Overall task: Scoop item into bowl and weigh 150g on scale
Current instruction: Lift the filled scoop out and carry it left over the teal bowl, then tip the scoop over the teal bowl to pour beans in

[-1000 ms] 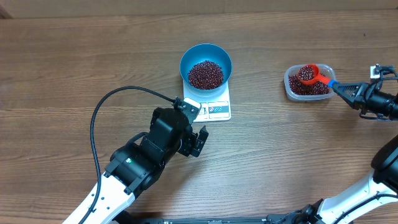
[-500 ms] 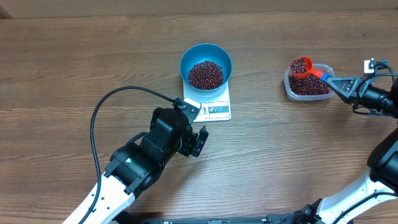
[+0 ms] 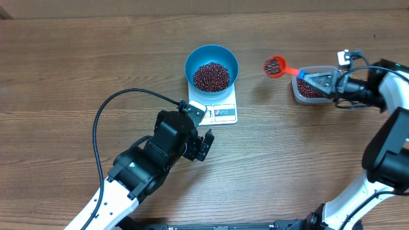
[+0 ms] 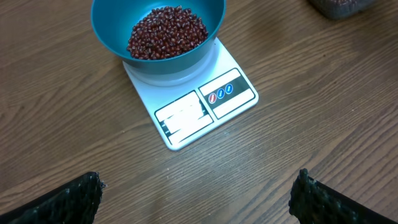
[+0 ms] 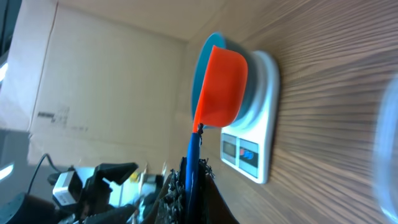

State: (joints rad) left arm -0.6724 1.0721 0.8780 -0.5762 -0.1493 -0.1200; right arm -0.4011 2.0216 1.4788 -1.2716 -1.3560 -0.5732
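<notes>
Your right hand [image 3: 319,80] is clamped on the blue handle of the scoop [image 3: 275,66]. The scoop hangs loaded over bare worktop [image 3: 77,64], between the tub [image 3: 300,97] and the bowl [image 3: 192,59]. The bowl sits on the scale [image 3: 223,112] and already holds a fair heap of beans [image 3: 211,76].

Hold the cup level on the way across. It looks full, so a dip of the wrist would likely scatter beans on the wood.

Bring the cup over the middle of the bowl, not its near rim, and clear the rim without knocking it. A bump could shift the bowl or upset the reading.

Then roll the wrist slowly so the beans trickle rather than dump. With this much already in, overshooting is the likely fault. Pause between small tips and let the scale settle.

The display [image 4: 181,116] is washed out in the left wrist view, so I cannot tell how close you are.

Your left hand [image 3: 206,145] stands with jaws wide apart, holding nothing, just short of the scale's button edge. Leave it there, off the scale.
</notes>
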